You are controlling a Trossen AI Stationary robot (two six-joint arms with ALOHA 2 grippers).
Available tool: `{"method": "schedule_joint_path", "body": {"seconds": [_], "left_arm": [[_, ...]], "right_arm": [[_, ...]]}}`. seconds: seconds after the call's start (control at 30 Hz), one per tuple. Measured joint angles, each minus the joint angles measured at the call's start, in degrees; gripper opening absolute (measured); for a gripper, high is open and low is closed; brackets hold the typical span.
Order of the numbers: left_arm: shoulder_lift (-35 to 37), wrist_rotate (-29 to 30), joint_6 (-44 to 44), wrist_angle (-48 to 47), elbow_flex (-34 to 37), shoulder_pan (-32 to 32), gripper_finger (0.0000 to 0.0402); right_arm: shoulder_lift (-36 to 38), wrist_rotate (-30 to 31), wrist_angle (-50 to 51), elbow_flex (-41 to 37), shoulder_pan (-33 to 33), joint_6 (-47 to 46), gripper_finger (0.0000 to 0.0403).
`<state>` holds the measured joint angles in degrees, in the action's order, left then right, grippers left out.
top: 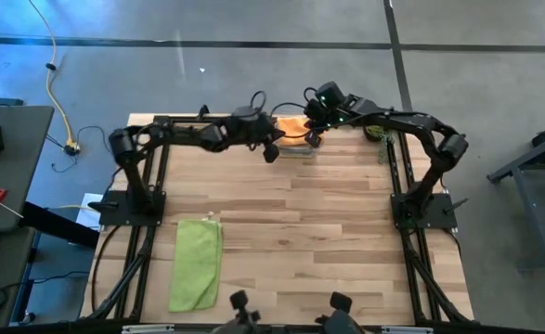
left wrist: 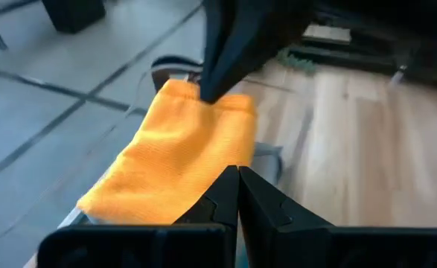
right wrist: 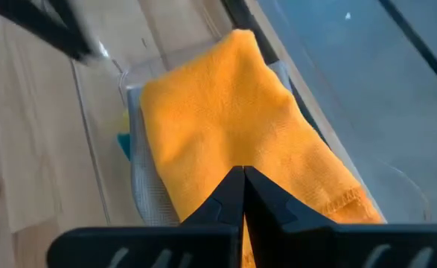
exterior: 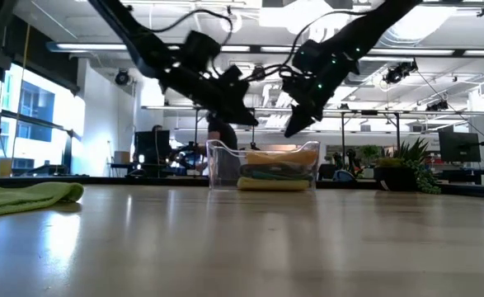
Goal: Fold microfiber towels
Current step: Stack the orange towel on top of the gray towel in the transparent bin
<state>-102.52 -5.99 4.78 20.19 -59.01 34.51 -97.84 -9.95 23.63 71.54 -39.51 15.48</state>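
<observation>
Two closed grippers, left (left wrist: 237,179) and right (right wrist: 243,179), empty, just above the binned orange towel (right wrist: 233,126).

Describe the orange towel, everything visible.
The orange towel is a soft, nubby microfiber cloth with a stitched hem, folded and lying on top of the stack in the clear bin at the table's far edge. Both end effectors, left and right, are shut just above it.

Nubby orange cloth (right wrist: 233,119) lies in a clear glossy plastic bin (exterior: 222,162) on a smooth pale wood table (top: 328,241).
</observation>
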Motion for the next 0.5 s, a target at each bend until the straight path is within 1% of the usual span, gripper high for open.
{"method": "schedule_joint_path", "body": {"seconds": [0.1, 0.27, 0.37, 0.5], "left_arm": [[-4.7, -2.1, 0.9, -5.1, -6.0, 1.3, 0.0], [-10.5, -1.8, 2.9, -12.4, -13.5, 2.3, 0.0], [-12.3, -0.5, 3.0, -15.2, -15.9, 2.9, 0.0], [-13.0, 1.8, 3.0, -16.9, -16.2, 4.1, 0.0]], "right_arm": [[2.0, 0.1, -2.9, -3.6, -0.3, -0.3, 0.0], [2.9, 0.2, -3.7, -5.1, -0.3, -1.1, 0.0], [2.9, 0.2, -3.6, -5.1, -0.3, -1.1, 0.0], [2.9, 0.2, -3.3, -4.9, -0.7, -1.3, 0.0]]}}
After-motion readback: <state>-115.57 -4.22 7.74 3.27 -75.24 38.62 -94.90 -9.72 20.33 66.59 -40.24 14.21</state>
